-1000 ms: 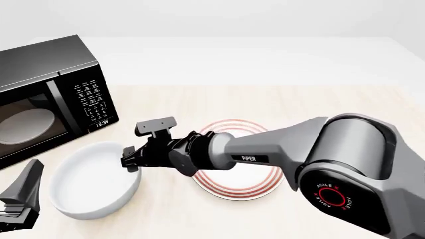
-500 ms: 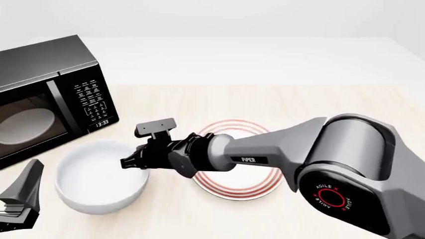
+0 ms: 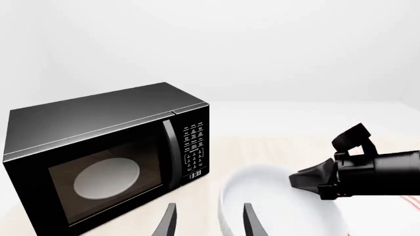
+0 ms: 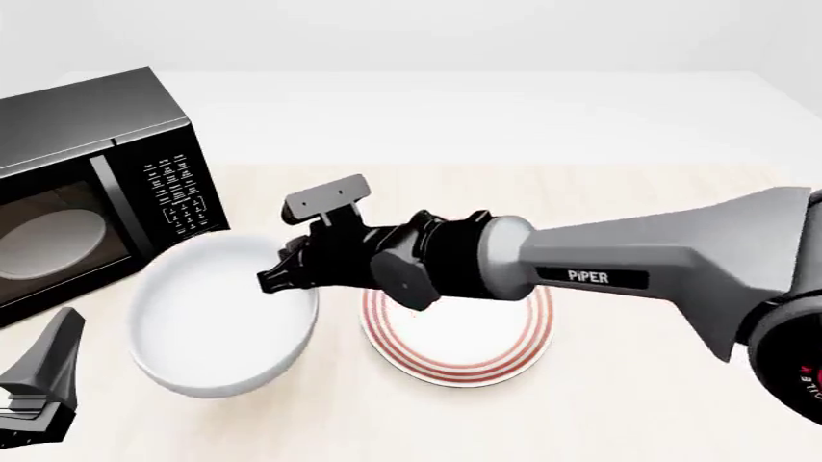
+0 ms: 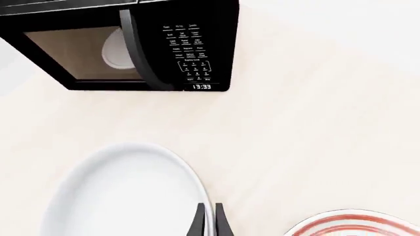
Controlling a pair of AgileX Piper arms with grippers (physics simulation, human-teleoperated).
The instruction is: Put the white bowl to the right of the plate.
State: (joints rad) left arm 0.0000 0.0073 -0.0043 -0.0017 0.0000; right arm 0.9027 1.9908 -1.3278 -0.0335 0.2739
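Right gripper (image 4: 276, 274) clamped on bowl (image 4: 218, 322) rim, bowl lifted, tilted, lower left of plate (image 4: 456, 337); carry across to right side left; left gripper (image 3: 206, 221) apart, idle

Plain white bowl (image 4: 218, 322); red-ringed plate (image 4: 459, 337)

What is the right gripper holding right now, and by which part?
The right gripper holds the white bowl by its rim, on the side nearest the plate, fingers pinching the edge. The left gripper holds nothing.
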